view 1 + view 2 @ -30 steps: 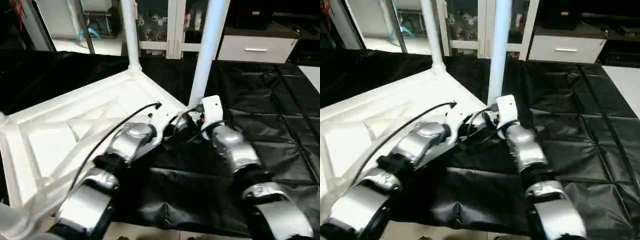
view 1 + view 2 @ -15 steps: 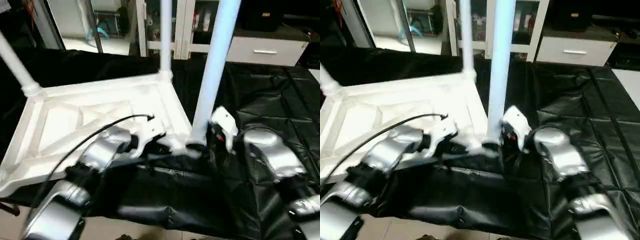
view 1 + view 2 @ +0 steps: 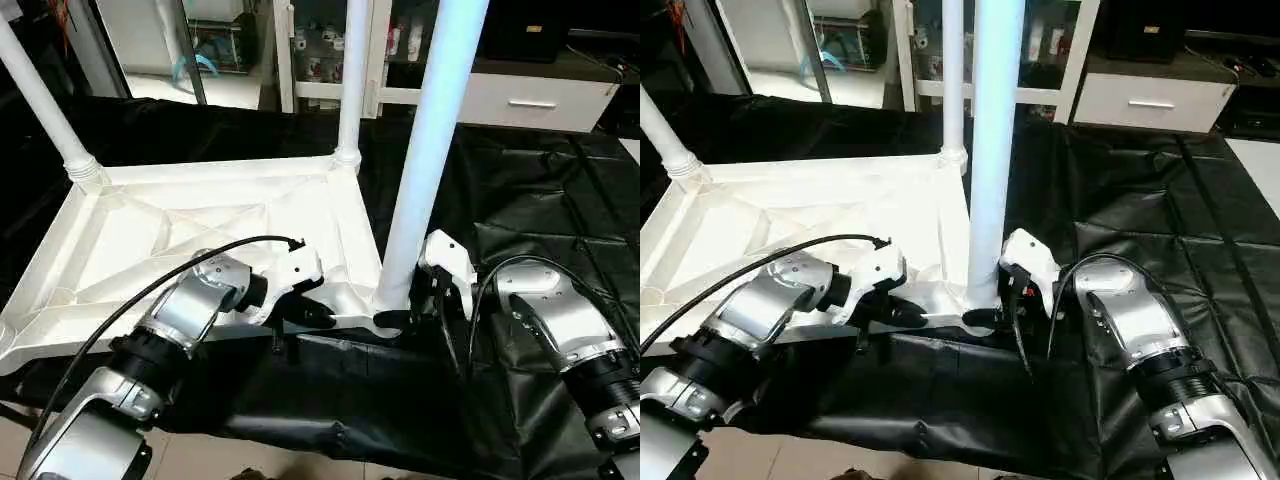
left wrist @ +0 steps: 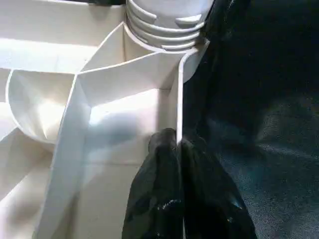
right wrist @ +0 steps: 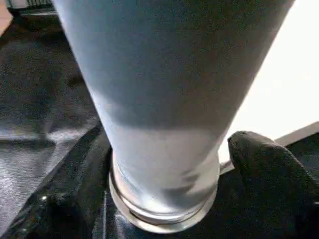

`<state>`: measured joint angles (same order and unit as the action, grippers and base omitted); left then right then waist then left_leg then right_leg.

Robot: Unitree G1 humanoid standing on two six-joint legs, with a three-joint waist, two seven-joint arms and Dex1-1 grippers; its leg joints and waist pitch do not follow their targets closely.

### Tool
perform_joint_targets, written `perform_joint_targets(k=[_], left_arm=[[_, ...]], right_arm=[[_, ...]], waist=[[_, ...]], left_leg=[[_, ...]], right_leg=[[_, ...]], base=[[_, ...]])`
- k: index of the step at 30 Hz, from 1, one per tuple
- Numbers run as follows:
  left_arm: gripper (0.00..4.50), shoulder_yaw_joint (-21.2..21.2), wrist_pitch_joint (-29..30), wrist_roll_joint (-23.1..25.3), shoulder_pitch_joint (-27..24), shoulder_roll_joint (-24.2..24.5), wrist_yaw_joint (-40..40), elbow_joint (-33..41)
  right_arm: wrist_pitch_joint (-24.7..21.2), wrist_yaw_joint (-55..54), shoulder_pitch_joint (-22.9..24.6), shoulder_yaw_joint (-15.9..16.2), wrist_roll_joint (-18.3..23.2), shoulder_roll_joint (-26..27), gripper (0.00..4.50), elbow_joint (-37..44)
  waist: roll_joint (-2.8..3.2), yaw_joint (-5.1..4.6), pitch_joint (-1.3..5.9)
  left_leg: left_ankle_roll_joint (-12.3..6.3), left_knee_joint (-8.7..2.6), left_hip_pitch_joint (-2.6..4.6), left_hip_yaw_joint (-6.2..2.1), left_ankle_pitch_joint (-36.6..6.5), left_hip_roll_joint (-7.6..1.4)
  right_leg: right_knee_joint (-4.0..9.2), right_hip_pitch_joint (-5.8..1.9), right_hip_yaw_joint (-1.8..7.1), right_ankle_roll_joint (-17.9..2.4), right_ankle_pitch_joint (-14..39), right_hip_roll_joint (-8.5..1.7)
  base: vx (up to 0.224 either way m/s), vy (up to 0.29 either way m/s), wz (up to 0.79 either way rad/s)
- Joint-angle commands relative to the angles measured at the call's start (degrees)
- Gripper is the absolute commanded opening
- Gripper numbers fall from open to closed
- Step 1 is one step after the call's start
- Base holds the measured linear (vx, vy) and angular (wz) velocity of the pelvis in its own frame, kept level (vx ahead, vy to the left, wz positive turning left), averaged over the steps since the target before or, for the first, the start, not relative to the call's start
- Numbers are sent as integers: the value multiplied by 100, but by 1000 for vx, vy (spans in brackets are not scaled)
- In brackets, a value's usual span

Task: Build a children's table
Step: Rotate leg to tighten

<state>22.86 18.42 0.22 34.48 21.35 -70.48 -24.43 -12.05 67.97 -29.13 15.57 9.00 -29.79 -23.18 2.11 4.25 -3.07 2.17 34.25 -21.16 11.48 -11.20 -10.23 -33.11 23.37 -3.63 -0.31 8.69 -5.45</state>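
The children's table lies upside down on black cloth, its white ribbed tabletop [image 3: 200, 230] facing up. Three white legs stand in its corner sockets: one at the far left [image 3: 40, 100], one at the far middle [image 3: 350, 80], one at the near right corner [image 3: 430, 150]. My left gripper [image 4: 178, 144] is shut on the thin rim wall of the tabletop, just beside that near corner socket [image 4: 164, 25]. My right gripper [image 5: 164, 199] is open, its black fingers [image 5: 264, 174] astride the base of the near leg [image 5: 164, 99], close against it.
Black cloth [image 3: 540, 200] covers the work table around the tabletop, wrinkled to the right. White cabinets and a drawer unit [image 3: 520, 100] stand at the back. A black cable [image 3: 180, 270] loops over my left forearm. Bare floor shows at the near edge [image 3: 300, 470].
The table has turned, bringing the far left leg into view. Both grippers have moved and are at the near right corner.
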Motion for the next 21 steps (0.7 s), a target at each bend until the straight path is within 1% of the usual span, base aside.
perform_joint_targets(k=[1,2,4,10,12,13,15,17,18,19,20,21], left_arm=[[0,200,147,76,-128,25,-148,3],[0,200,147,76,-128,25,-148,3],[0,205,141,88,-106,-5,-101,-47],[0,208,174,80,-107,-19,-51,-34],[0,209,179,80,-116,-15,-49,-26],[0,209,198,81,-131,-7,-41,1],[0,209,198,81,-131,-7,-41,1],[0,205,216,81,-140,-4,-33,20],[0,159,247,70,-167,-39,61,44],[0,119,254,64,-159,-75,140,10],[0,119,254,64,-159,-75,140,10],[0,69,262,73,-130,-127,265,-64]], right_arm=[[-112,64,7,9,13,-26,348,117],[-112,64,7,9,13,-26,348,117],[-135,59,-1,-2,15,-26,325,86],[-86,17,-39,-6,-50,-15,280,-42],[-87,11,-46,-5,-53,-7,277,-51],[-100,16,-43,-11,-54,-1,274,-42],[-100,16,-43,-11,-54,-1,270,-42],[-116,21,-38,-17,-56,4,270,-30],[-145,-81,-34,-49,-85,48,270,-52],[-144,-264,-69,-81,-141,114,270,-141],[-144,-264,-69,-81,-141,114,270,-141],[-124,-554,-126,-127,-226,212,270,-275]], waist=[[-96,13,390],[-95,15,392],[-119,15,392],[-118,20,398],[-126,20,399],[-163,14,401],[-142,23,403],[-145,23,405],[-179,12,404],[-160,17,401],[-157,12,400],[-157,7,392]], left_leg=[[-362,-425,77,-119,-1080,-308],[-364,-425,78,-120,-1075,-308],[-372,-422,72,-120,-1039,-307],[-383,-412,73,-121,-1000,-303],[-388,-411,69,-123,-976,-302],[-401,-408,70,-115,-962,-301],[-413,-403,75,-118,-922,-303],[-428,-401,74,-119,-883,-304],[-436,-400,68,-113,-875,-303],[-438,-400,71,-119,-874,-302],[-431,-398,71,-116,-881,-300],[-399,-404,70,-119,-950,-295]], right_leg=[[281,-277,221,-1495,1326,-324],[279,-277,221,-1496,1321,-324],[279,-279,221,-1483,1329,-324],[277,-279,219,-1470,1343,-328],[274,-282,218,-1458,1355,-328],[277,-282,219,-1454,1351,-327],[268,-277,220,-1454,1342,-330],[262,-277,219,-1466,1306,-327],[262,-281,219,-1464,1297,-324],[262,-277,219,-1463,1321,-329],[266,-270,219,-1460,1345,-327],[282,-271,218,-1431,1453,-328]], base=[[0,0,0],[0,0,0],[0,0,0],[0,0,0],[0,0,0],[0,0,0],[0,0,0],[0,0,0],[0,0,0],[0,0,0],[0,0,0],[0,0,0]])
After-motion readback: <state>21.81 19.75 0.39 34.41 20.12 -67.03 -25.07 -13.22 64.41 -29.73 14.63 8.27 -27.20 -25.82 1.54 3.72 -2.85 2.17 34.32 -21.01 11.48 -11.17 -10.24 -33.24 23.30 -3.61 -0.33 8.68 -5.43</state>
